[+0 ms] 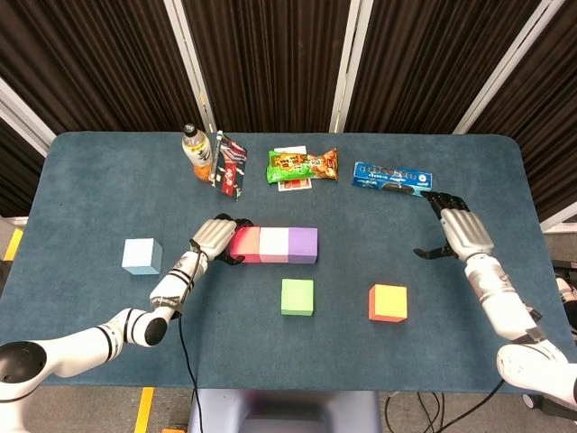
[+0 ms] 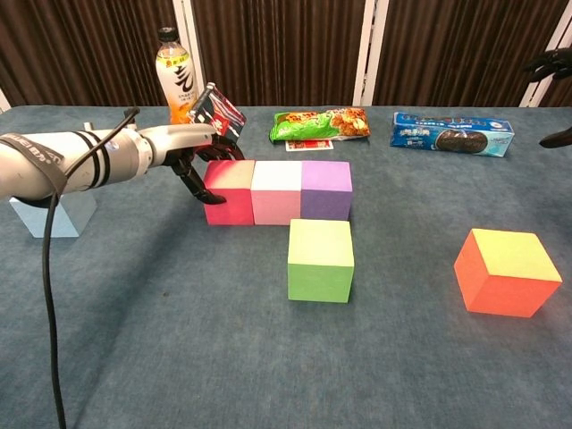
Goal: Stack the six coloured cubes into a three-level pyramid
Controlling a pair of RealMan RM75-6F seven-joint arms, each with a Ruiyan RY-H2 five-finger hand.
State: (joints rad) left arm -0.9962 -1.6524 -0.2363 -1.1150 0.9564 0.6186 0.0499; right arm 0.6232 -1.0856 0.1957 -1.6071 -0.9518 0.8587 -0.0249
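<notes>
Two hands show above the blue surface: the left hand has its fingers curled around the left side of the red cube, holding it between thumb and fingers, while the right hand hovers empty with fingers spread, near the blue biscuit packet. The red cube, white cube and purple cube sit touching in a row. The green cube lies just in front, the orange cube to its right, the light blue cube well apart at left.
</notes>
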